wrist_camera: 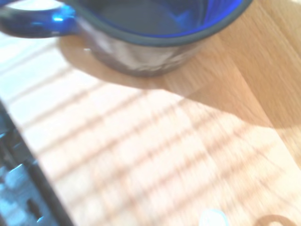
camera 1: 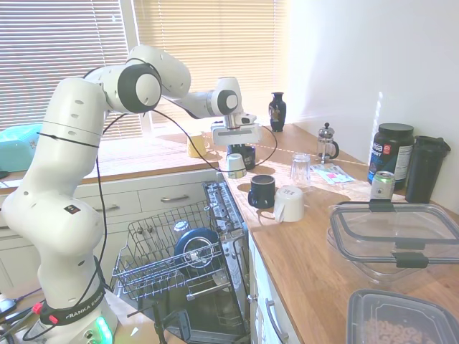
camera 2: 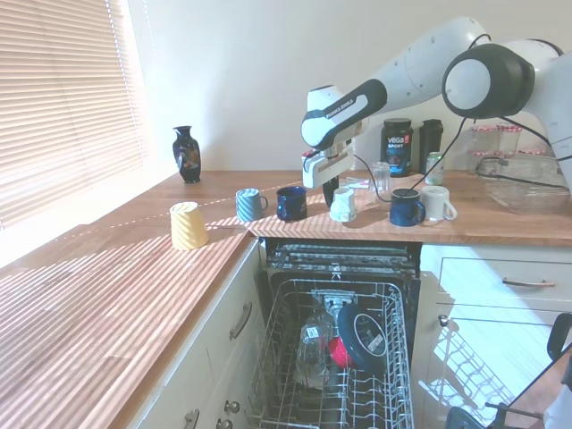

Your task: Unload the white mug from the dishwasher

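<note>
The fingers grip the white mug on the counter, partly hiding it. The wrist view blurs one navy mug, cut off. The dishwasher rack holds about three indistinct items.

The robot arm is white and made of big round parts. Its joints have dark grey round caps. Thin black cables run along it. Black letters on it say FRANKA EMIKA. A green light glows at its bottom. Its pincer has dark fingers.
</note>
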Tool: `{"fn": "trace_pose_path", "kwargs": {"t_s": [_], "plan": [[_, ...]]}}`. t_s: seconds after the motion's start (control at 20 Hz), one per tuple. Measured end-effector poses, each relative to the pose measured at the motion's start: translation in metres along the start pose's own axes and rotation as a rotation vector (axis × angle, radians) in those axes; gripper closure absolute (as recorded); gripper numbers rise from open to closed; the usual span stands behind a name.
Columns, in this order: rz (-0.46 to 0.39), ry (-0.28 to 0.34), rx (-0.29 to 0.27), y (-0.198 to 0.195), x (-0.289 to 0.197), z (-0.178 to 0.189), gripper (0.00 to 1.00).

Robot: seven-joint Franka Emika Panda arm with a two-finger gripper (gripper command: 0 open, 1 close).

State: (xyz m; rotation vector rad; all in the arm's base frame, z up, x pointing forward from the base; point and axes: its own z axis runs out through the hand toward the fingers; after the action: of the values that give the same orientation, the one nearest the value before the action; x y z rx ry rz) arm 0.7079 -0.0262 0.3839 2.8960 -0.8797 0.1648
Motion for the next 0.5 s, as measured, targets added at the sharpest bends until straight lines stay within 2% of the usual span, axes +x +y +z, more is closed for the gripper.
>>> {"fn": "trace_pose_path", "kwargs": {"t_s": [0.5], "plan": [[0.006, -0.022, 0.004, -0.009, 0.014, 0.024, 1.00]]}}
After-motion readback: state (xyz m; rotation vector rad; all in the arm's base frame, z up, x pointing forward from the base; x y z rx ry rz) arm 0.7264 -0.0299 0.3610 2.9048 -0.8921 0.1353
